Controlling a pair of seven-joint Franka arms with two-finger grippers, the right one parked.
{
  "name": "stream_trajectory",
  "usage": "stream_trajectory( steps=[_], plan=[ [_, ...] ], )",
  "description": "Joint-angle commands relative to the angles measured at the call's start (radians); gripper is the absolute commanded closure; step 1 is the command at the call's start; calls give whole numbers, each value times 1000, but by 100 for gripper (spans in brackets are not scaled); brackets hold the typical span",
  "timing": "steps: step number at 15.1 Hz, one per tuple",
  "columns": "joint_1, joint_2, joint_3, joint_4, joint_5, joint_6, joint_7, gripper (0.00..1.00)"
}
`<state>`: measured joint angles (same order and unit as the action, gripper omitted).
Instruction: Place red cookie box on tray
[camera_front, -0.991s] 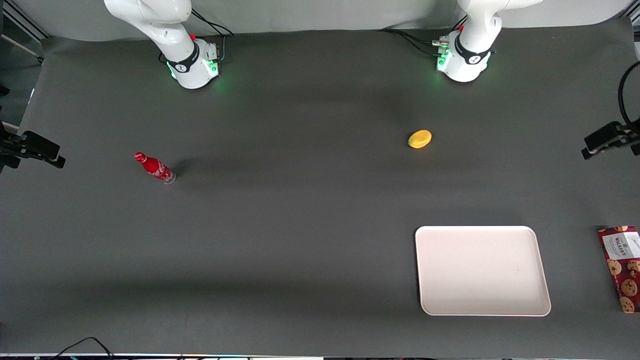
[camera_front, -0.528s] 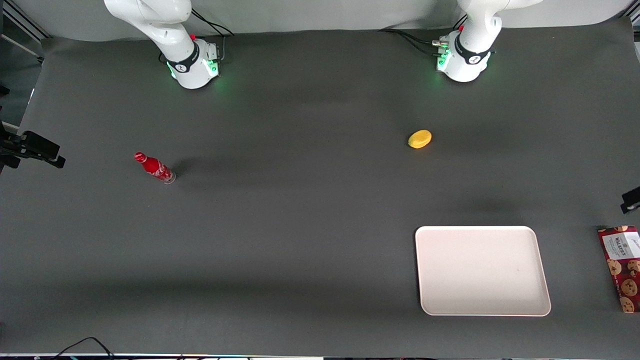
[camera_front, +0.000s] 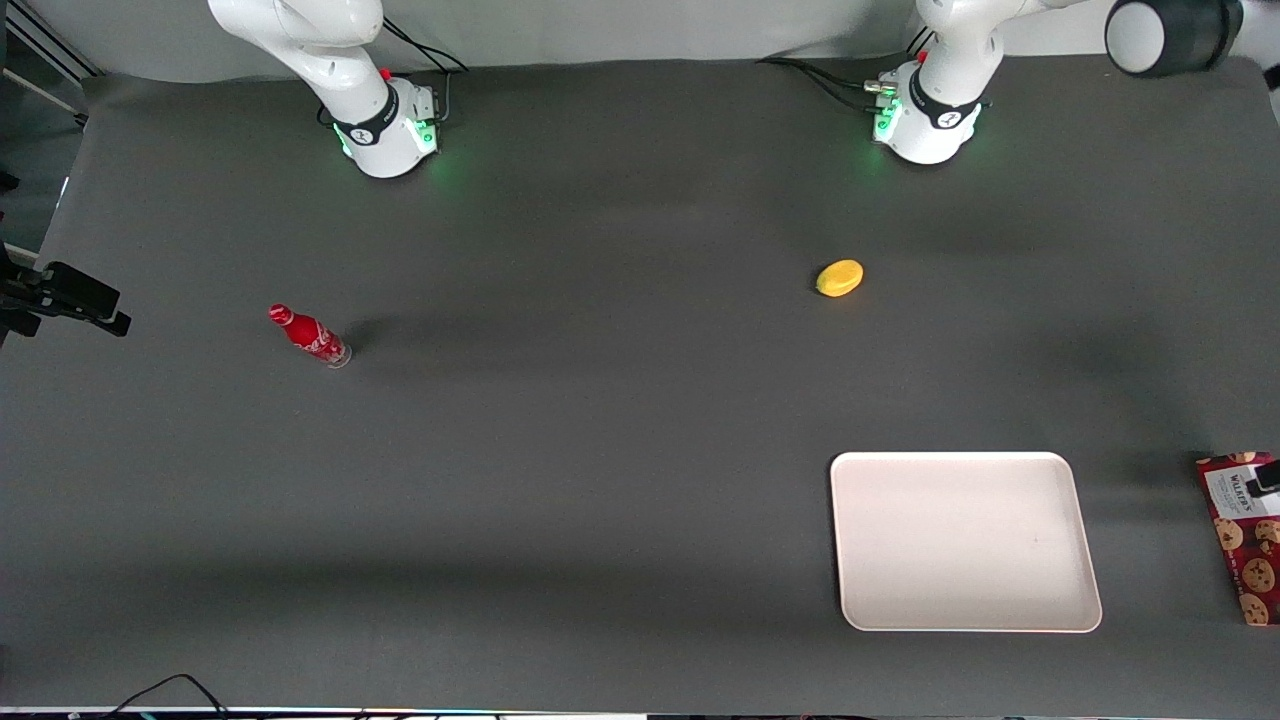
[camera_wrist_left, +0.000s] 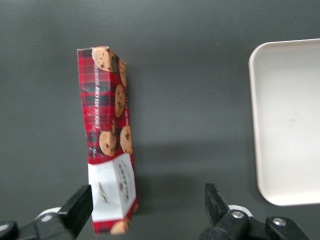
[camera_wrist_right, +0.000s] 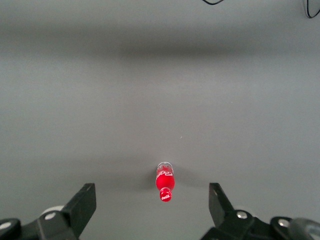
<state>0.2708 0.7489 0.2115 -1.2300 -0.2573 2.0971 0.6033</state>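
Note:
The red cookie box (camera_front: 1245, 540) lies on the table at the working arm's end, beside the tray (camera_front: 960, 540) with a strip of bare mat between them. In the front view only a small dark part of my left arm's gripper (camera_front: 1268, 477) shows, above the box's white label end. The left wrist view looks down on the cookie box (camera_wrist_left: 107, 135) and one rounded edge of the tray (camera_wrist_left: 287, 125). There the gripper (camera_wrist_left: 146, 200) stands open above the table. The box's label end sits close to one fingertip (camera_wrist_left: 80, 202), and nothing is held.
A yellow lemon-like object (camera_front: 839, 278) lies farther from the front camera than the tray. A small red bottle (camera_front: 310, 336) stands toward the parked arm's end of the table, also seen as the bottle (camera_wrist_right: 165, 182) in the right wrist view.
The left arm's gripper has moved toward the front camera along the table's end and now hangs over the box's label end. Box and tray have not moved.

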Motion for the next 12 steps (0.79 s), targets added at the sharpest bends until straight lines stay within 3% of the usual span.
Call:
stream_trajectory(
  steps=[1, 5, 12],
  plan=[
    [11, 127, 2, 139, -16, 72, 81, 0],
    [25, 227, 0, 173, -17, 225, 164, 0],
    [45, 282, -3, 182, -28, 224, 184, 0]
  ],
)
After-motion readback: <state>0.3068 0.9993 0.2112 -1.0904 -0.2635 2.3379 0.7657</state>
